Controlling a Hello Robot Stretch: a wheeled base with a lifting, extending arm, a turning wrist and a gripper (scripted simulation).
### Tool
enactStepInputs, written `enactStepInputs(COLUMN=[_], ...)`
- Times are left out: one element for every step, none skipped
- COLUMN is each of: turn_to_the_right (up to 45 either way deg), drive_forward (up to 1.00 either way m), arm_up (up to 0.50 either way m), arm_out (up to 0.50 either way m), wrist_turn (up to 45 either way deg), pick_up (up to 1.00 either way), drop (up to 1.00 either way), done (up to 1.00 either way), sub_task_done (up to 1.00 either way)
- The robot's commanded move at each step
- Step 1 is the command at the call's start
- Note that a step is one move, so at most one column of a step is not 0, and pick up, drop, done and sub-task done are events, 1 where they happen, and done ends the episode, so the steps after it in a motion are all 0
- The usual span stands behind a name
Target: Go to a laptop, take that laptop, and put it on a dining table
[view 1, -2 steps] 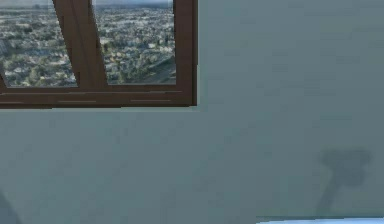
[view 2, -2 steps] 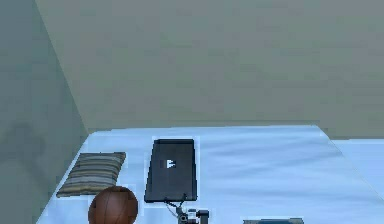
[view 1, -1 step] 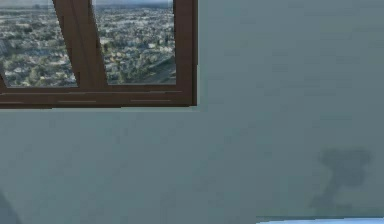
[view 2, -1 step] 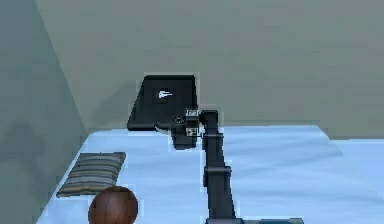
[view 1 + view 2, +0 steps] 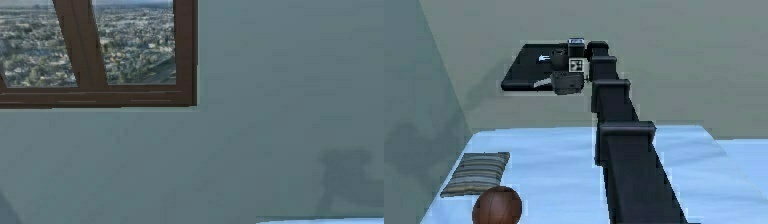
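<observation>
In the arm side view the dark arm (image 5: 619, 130) reaches up from the bottom edge over a pale blue bed (image 5: 564, 160). Two white marked squares sit at its far end, and the gripper (image 5: 550, 81) lies just left of them. A dark flat laptop (image 5: 524, 68) hangs at the fingers' end, level and clear of the bed, with the grey-green wall behind it. The gripper holds the laptop.
A striped pillow (image 5: 479, 172) and a brown ball (image 5: 497, 207) lie on the bed's left part. In the forward view a brown-framed window (image 5: 100, 50) with a city outlook sits in a grey-green wall (image 5: 280, 110) close ahead. A pale blue strip (image 5: 320, 220) shows at bottom right.
</observation>
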Motion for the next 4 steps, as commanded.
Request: enactStepInputs(turn_to_the_right=[0.0, 0.0, 0.0, 0.0], drive_forward=[0.00, 0.00, 0.00, 0.00], arm_up=[0.00, 0.00, 0.00, 0.00], arm_out=[0.00, 0.00, 0.00, -0.32], wrist_turn=[-45.0, -45.0, -24.0, 0.0], pick_up=[0.00, 0.00, 0.00, 0.00], drop=[0.00, 0.00, 0.00, 0.00], done=[0.00, 0.00, 0.00, 0.00], sub_task_done=[0.00, 0.00, 0.00, 0.00])
